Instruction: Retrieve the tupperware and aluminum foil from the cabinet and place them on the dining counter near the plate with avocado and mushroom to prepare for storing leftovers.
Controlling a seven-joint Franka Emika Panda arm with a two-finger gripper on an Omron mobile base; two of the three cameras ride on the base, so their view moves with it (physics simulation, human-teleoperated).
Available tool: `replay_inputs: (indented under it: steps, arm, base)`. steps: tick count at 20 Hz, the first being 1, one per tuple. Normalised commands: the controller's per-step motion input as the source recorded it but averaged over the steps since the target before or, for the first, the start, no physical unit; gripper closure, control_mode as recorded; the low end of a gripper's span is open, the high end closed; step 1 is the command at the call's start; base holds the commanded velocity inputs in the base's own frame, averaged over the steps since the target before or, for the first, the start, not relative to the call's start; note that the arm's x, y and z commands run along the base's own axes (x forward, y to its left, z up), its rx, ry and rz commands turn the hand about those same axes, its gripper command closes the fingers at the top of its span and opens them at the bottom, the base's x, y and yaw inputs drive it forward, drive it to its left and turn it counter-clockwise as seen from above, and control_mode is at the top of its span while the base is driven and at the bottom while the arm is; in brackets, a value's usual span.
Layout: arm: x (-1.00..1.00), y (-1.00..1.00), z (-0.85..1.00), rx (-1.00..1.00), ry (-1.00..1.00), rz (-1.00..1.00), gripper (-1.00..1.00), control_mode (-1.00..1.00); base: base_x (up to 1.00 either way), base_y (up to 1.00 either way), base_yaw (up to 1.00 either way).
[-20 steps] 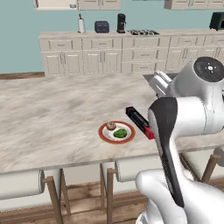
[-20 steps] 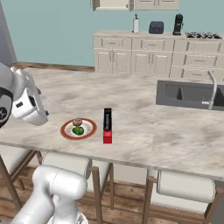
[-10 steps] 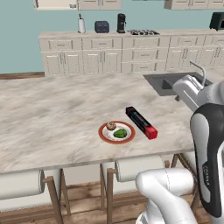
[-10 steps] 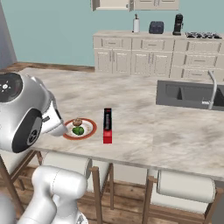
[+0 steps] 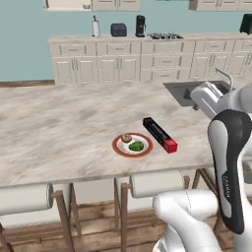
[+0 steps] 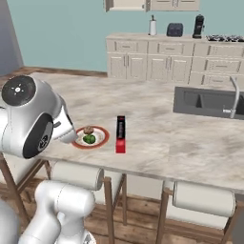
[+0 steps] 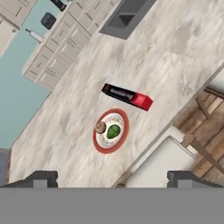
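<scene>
1. Hand view looks at a slant across the marble dining desk (image 7: 78, 109) from high above; the tool (image 7: 112, 178) hangs with its two dark finger tips (image 7: 41, 178) standing wide apart at the bottom edge, and nothing is between them.
2. A round white plate (image 7: 110, 131) with a red-orange rim lies on the desk near its front edge.
3. On the plate, the green avocado (image 7: 113, 131) sits just beside the brown mushroom (image 7: 100, 127); the two look to be touching.
4. The aluminum foil (image 7: 127, 96), a long black box with a red end, lies flat on the desk just beside the plate, apart from its rim.
5. In the left base view the foil (image 5: 159, 134) lies to the right of the plate (image 5: 132, 145), angled, with its red end toward the front edge.
6. A dark sink (image 6: 209, 102) is set into the desk, well apart from the plate, on the foil's side.
7. Padded stools (image 6: 203, 198) stand along the front edge.
8. Cream drawer units (image 5: 142, 60) line the far teal wall.
</scene>
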Motion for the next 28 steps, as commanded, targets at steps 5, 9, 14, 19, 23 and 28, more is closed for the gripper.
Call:
replay_inputs:
  steps: [5,9,14,19,23,28]
  arm:
    - [0.0,0.0,0.0,0.0,0.0,0.0,-1.0,1.0]
    - [0.0,0.0,0.0,0.0,0.0,0.0,-1.0,1.0]
    - [0.0,0.0,0.0,0.0,0.0,0.0,-1.0,1.0]
    - [0.0,0.0,0.0,0.0,0.0,0.0,-1.0,1.0]
    - [0.0,0.0,0.0,0.0,0.0,0.0,-1.0,1.0]
    - [0.0,0.0,0.0,0.0,0.0,0.0,-1.0,1.0]
  base:
    - [-0.99,0.65,0.5]
    - [-0.46,1.0,0.68]
    - [-0.03,1.0,0.63]
    - [0.25,1.0,0.49]
    - [0.8,1.0,0.32]
    - [1.0,1.0,0.13]
